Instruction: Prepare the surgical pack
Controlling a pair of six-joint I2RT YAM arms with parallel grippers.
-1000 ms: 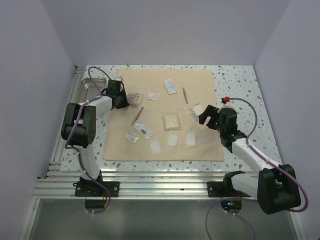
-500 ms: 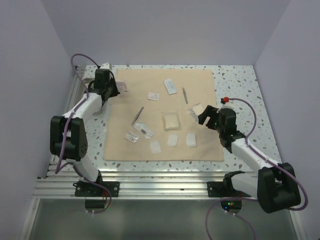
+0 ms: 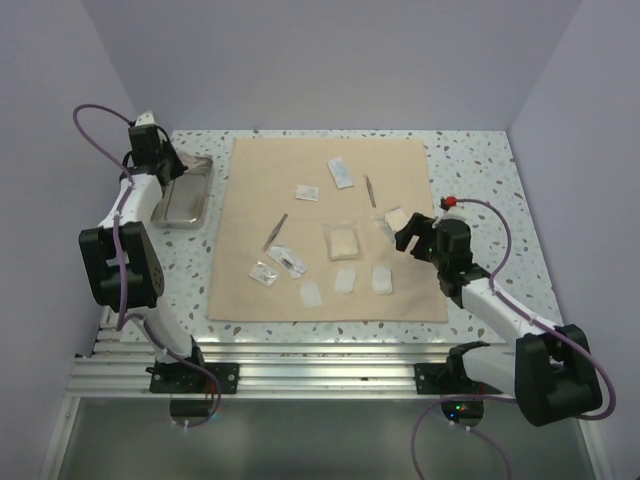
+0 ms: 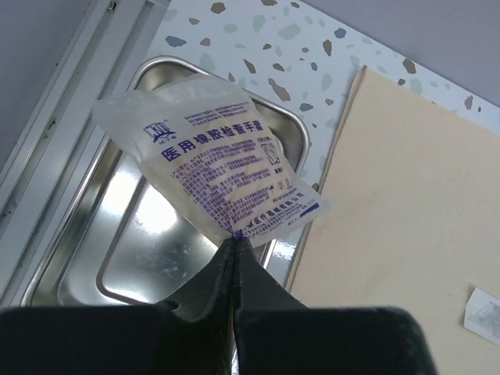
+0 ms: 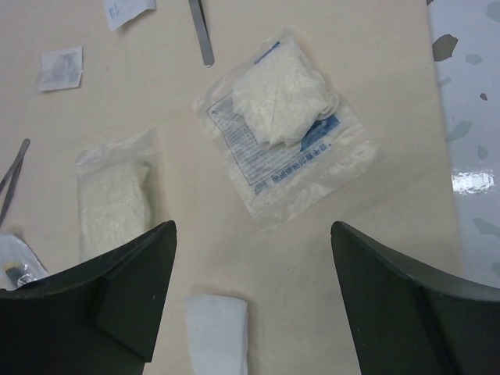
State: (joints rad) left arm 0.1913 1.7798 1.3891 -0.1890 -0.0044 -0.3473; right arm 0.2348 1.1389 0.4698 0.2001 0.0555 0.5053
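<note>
The tan cloth (image 3: 330, 225) of the surgical pack lies spread flat on the table, with several packets on it. A steel tray (image 3: 185, 200) sits just off its left edge. My left gripper (image 4: 234, 242) is shut on the corner of a clear packet with blue print (image 4: 219, 172), which hangs over the tray (image 4: 117, 242). In the top view the left gripper (image 3: 165, 165) is at the tray's far end. My right gripper (image 5: 252, 226) stands open above the cloth's right side, just short of a glove packet (image 5: 277, 125), with nothing between its fingers.
On the cloth lie a gauze packet (image 5: 113, 199), a white folded pad (image 5: 217, 332), forceps (image 3: 370, 190), tweezers (image 3: 275, 230) and small packets (image 3: 340, 172). Aluminium rails (image 3: 250, 375) run along the near edge. Walls close in the left, back and right.
My left arm has swung from the cloth's left edge out to the back left, carrying the printed packet over the steel tray. The right arm has barely moved.
</note>
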